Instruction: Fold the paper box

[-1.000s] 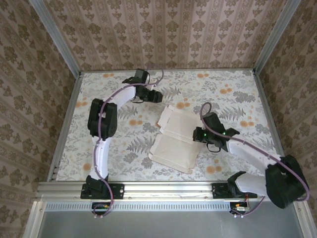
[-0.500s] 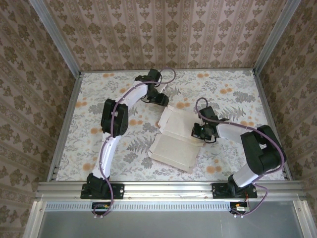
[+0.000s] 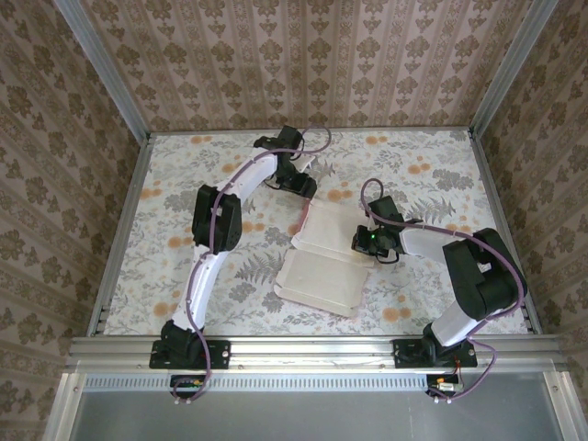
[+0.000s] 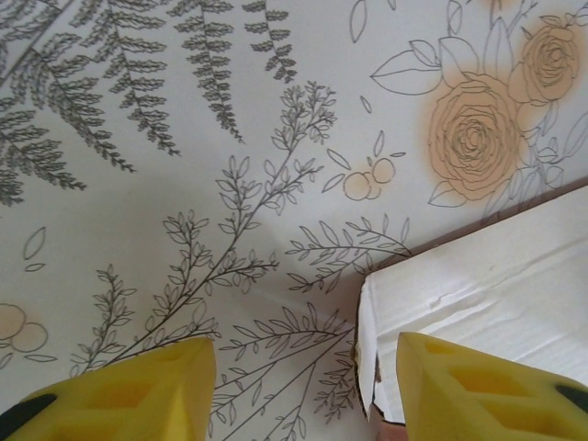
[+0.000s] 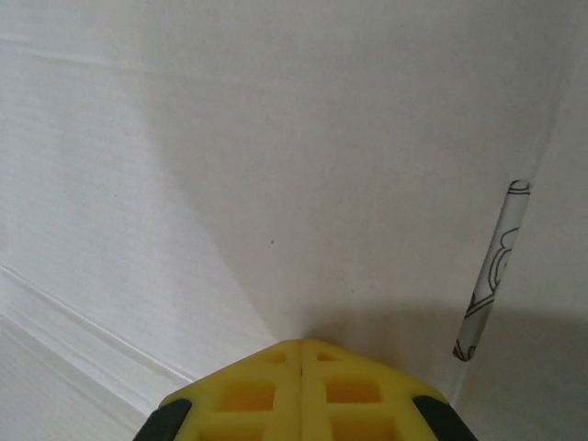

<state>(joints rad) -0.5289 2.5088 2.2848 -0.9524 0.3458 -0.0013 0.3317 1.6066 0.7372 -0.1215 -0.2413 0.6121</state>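
Bright, even light; soft shadows

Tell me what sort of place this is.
Probably a staged robot test cell: wallpapered panels box in a floral-covered table, and the left arm and right arm are bolted to an aluminium rail at its near edge.

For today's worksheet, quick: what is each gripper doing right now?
Left gripper: open, holding nothing.
Right gripper: shut, tip against the paper box.
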